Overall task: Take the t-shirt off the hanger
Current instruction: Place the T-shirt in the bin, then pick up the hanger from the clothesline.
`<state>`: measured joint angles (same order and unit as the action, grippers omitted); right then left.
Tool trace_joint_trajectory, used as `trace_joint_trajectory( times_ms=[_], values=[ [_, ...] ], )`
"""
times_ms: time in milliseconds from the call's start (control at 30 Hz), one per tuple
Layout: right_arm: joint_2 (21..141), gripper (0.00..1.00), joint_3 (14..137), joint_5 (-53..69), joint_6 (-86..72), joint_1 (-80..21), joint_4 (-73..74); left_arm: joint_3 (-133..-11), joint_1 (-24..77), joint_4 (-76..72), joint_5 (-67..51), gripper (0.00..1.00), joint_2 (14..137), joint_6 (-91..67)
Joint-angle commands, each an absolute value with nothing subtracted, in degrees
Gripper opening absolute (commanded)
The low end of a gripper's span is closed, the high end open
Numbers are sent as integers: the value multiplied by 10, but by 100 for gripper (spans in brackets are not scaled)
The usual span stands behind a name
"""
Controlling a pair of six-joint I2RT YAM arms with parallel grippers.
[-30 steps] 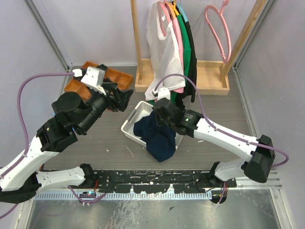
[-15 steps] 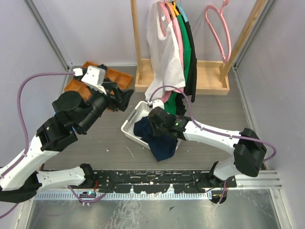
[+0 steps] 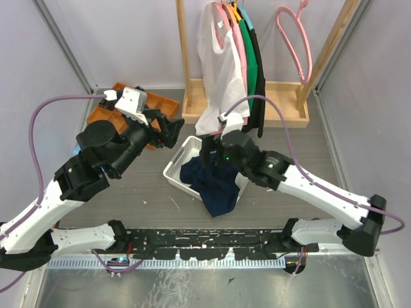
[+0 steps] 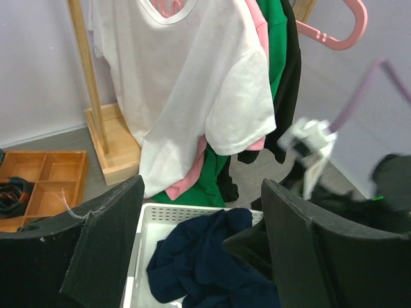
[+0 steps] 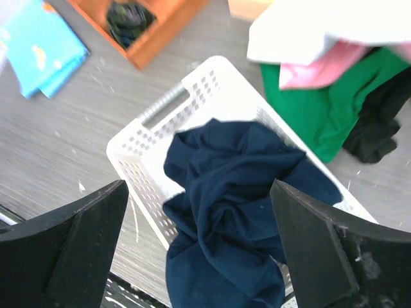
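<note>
Pale lilac walls are boxing in your grey counter (image 3: 135, 192), and a wooden rack (image 3: 182, 58) is standing at the back of it. Against half a second ago, your right tool (image 3: 214, 154) is no longer pressing down into the navy t-shirt (image 3: 215, 189). It is now hanging just above the cloth, near the middle of the overhead frame. Its fingers (image 5: 83, 244), pinched together a second ago, are now standing wide apart and gripping nothing. The navy t-shirt is lying bunched in the white basket (image 3: 174, 168), much where it was. One fold is spilling over the basket's lower-right rim onto the counter.

Your left tool (image 3: 170, 128) is sitting much where it was before. Its jaws are also spread wide and empty, and it is pointing toward the rack.

On the rack, a white t-shirt (image 3: 221, 70) is hanging in front, with pink, green and black garments packed behind it. A bare pink hanger (image 3: 292, 29) is dangling at the upper right. An orange tray (image 3: 109, 114) is showing at the upper left, partly hidden by your left arm. A blue packet (image 5: 38, 45) is lying at the upper left of the right wrist view.

Standing in the way, your right arm is crossing the lower right of the left wrist view and covering part of the basket. Its purple cable (image 3: 270, 109) is arcing in front of the hanging garments.
</note>
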<state>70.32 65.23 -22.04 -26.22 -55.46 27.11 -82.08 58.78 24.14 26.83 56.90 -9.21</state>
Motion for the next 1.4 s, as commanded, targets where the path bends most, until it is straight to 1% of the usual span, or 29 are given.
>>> trace_joint_trajectory(
  times_ms=[0, 200, 400, 433, 467, 533, 600, 667, 833, 1000, 1233, 1367],
  values=[
    [628, 100, 700, -274, -247, -557, 275, -821, 590, 200, 266, 82, 576, -88],
    [559, 100, 736, -346, -266, -557, 299, -811, 590, 152, 267, 84, 589, -76],
    [540, 100, 803, -384, -263, -557, 358, -818, 590, 127, 257, 85, 615, -77],
    [535, 100, 807, -389, -258, -557, 358, -817, 590, 124, 254, 86, 619, -80],
    [528, 100, 806, -396, -253, -557, 355, -818, 590, 120, 252, 91, 622, -83],
    [508, 100, 800, -389, -227, -557, 338, -815, 590, 110, 251, 95, 625, -94],
    [487, 100, 789, -373, -202, -557, 326, -811, 589, 99, 251, 96, 628, -102],
    [475, 100, 793, -384, -200, -557, 337, -808, 589, 93, 249, 97, 636, -103],
    [471, 100, 805, -436, -197, -557, 363, -811, 589, 84, 257, 97, 649, -96],
    [448, 100, 781, -466, -165, -557, 303, -807, 589, 51, 270, 98, 653, -83],
    [458, 100, 832, -488, -169, -557, 323, -827, 589, 49, 249, 97, 666, -110],
    [462, 100, 859, -513, -211, -557, 357, -826, 589, 48, 243, 97, 671, -131]
  ],
)
